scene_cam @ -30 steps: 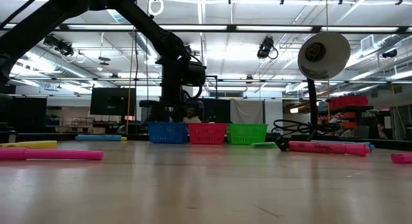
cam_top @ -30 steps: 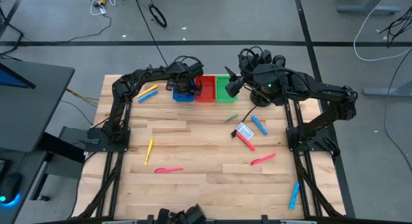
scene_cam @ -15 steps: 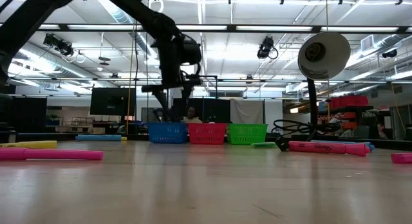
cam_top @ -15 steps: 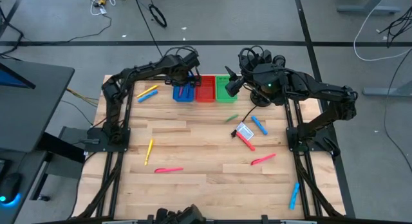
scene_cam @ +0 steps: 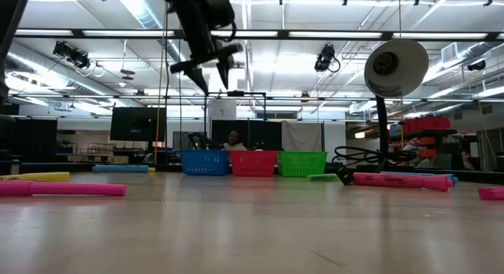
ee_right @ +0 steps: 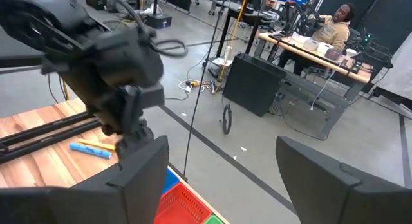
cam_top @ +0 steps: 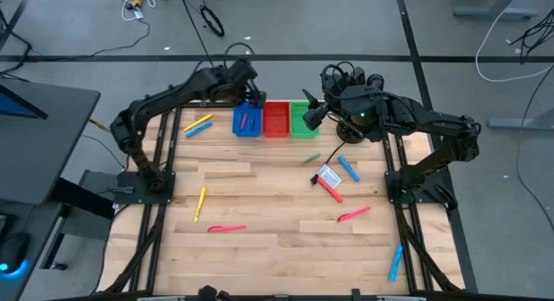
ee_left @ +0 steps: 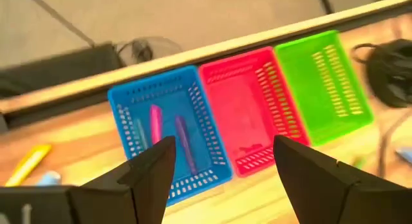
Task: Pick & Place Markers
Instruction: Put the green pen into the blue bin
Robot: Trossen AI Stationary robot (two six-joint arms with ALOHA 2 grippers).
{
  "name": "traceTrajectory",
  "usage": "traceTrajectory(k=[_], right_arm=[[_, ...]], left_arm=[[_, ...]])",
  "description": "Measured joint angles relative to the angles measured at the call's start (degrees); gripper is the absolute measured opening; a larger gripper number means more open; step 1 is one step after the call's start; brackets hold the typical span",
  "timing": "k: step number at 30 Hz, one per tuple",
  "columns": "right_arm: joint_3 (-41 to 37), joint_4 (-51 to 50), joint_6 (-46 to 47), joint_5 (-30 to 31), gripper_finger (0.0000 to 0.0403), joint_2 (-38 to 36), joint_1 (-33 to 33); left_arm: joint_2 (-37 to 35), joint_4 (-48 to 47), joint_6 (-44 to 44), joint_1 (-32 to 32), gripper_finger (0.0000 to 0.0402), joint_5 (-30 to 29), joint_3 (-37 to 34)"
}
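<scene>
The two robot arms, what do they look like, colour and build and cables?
Both arms are dark, near black, built of slim jointed links. The left gripper has two broad, flat, tapering black fingers. The right gripper has the same wedge-shaped fingers. Black cables loop in a bundle on the right arm.

Top centre of your high view: blue bin (cam_top: 246,122), red bin (cam_top: 275,120), green bin (cam_top: 302,120), all lattice-walled. The blue bin holds a pink marker (ee_left: 156,123) and a purple marker (ee_left: 183,143). The table (cam_top: 277,253) is pale striped wood.
</scene>
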Motion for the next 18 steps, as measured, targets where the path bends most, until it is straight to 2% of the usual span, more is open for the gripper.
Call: traceTrajectory(k=[6,11,18], right_arm=[[0.0,-0.05,-0.18,0.0,0.0288,0.0,0.0],[0.0,-0.2,-1.45,-0.17,0.0288,0.0,0.0],[-0.03,-2.52,-0.9,-8.18,0.0288,-0.89,-0.02]], left_arm=[[-3.16,1.92,4.53,-3.77,0.0274,1.24,-0.01],[-4.35,3.51,8.32,-6.89,0.0299,7.21,0.0],[-5.07,4.29,14.4,-12.23,0.0311,11.52,-0.04]])
